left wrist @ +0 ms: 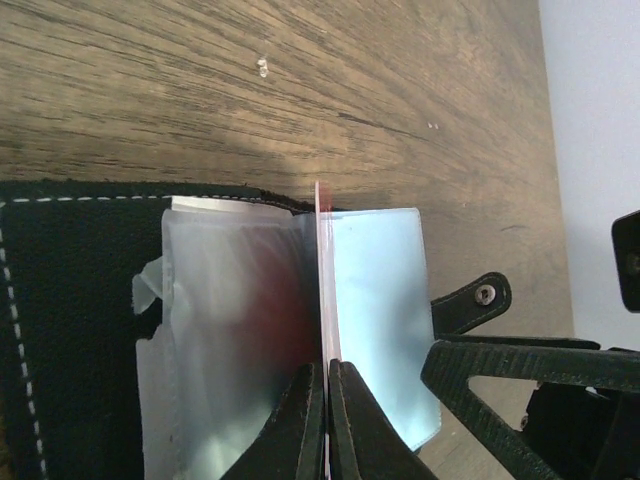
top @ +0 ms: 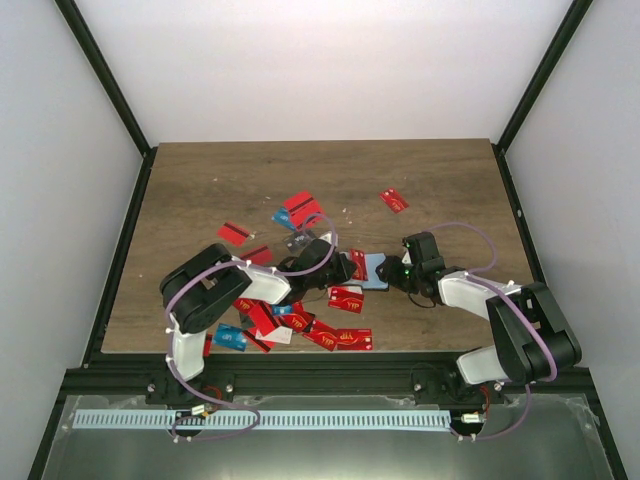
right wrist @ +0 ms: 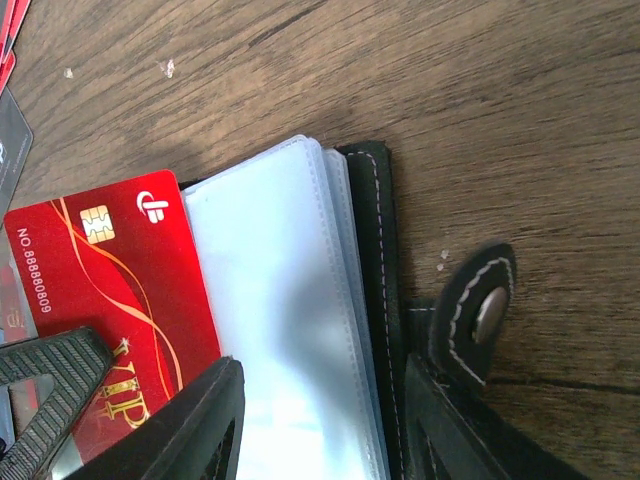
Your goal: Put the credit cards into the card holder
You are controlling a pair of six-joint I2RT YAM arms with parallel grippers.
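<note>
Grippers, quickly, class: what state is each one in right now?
Left gripper: shut on a red card.
Right gripper: part open at the card holder.

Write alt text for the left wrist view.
Left hand pinches a red card edge-on, standing it between the clear sleeves of the open black card holder on a wooden table.

Cards [top: 352, 339] red with gold swirls; holder [right wrist: 375, 230] black, white-stitched, pale blue inside; worktop [top: 220, 185] brown woodgrain, darker streaks.
</note>
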